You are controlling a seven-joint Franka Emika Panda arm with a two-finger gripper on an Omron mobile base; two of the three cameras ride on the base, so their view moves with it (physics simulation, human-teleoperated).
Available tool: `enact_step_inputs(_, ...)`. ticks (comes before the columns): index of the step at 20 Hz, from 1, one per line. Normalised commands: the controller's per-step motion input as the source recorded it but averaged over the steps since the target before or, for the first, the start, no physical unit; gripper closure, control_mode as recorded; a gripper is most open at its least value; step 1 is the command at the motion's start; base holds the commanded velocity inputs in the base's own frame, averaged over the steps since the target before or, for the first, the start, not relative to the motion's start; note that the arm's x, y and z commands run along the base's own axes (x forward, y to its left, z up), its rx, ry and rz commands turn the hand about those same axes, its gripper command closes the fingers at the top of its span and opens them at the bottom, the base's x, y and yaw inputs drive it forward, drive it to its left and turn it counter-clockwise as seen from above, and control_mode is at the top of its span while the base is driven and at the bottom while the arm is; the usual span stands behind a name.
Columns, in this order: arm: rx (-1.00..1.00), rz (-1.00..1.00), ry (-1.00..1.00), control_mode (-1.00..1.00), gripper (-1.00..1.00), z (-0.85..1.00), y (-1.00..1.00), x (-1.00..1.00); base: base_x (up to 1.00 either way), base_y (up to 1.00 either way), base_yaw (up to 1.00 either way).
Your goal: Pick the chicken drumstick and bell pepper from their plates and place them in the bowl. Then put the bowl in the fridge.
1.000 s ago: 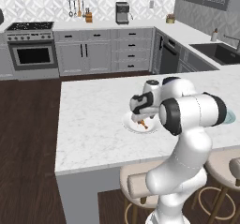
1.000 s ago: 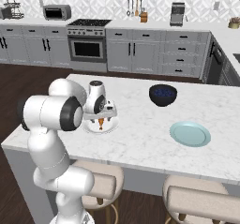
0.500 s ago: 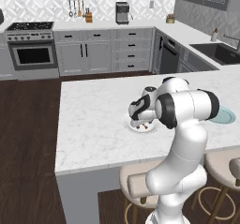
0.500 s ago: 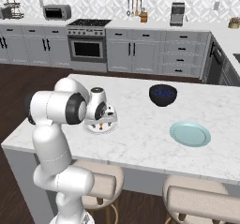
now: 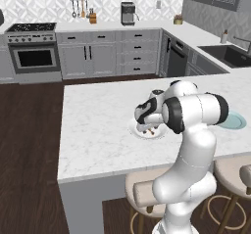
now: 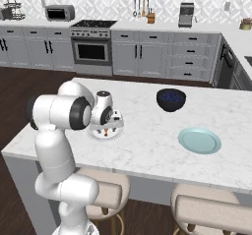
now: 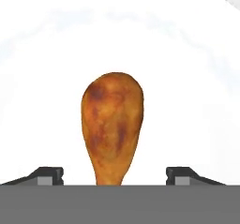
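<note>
An orange-brown chicken drumstick [image 7: 112, 124] lies on the white plate [image 7: 47, 54], its narrow bone end pointing toward the hand. My gripper [image 7: 114, 174] is down low over this plate, open, with one fingertip [image 7: 47, 174] on each side of the bone end and a gap between each tip and the meat. From the base cameras the gripper [image 5: 147, 127] [image 6: 104, 127] sits right on the white plate [image 5: 135, 131] [image 6: 116, 131] near the island's front edge. The teal plate [image 6: 199, 140] [image 5: 236, 120] lies to the right. The bell pepper and the fridge are out of view.
A small dark blue-black bowl [image 6: 171, 99] stands behind the plates on the marble island [image 5: 93, 125]. Stools [image 6: 108, 194] stand under the island's near edge. Grey cabinets and an oven [image 5: 34, 57] line the back wall across a dark floor.
The hand has dropped from above the white plate down to it, so the fingers now straddle the drumstick. The plates and the dark bowl have not moved.
</note>
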Motion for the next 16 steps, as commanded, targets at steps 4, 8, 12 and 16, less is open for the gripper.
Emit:
enact_step_inputs(4,0.0,0.0,0.0,-1.0,1.0,-0.09,0.01,0.08,0.0,0.0,0.0)
enact_step_inputs(8,0.0,0.0,0.0,-1.0,1.0,-0.14,0.05,0.09,0.0,0.0,0.0)
enact_step_inputs(12,0.0,0.0,-0.02,-1.0,1.0,0.08,0.0,0.0,0.0,0.0,0.0)
enact_step_inputs(16,0.0,0.0,-0.02,-1.0,1.0,0.92,0.03,-0.54,0.0,0.0,0.0)
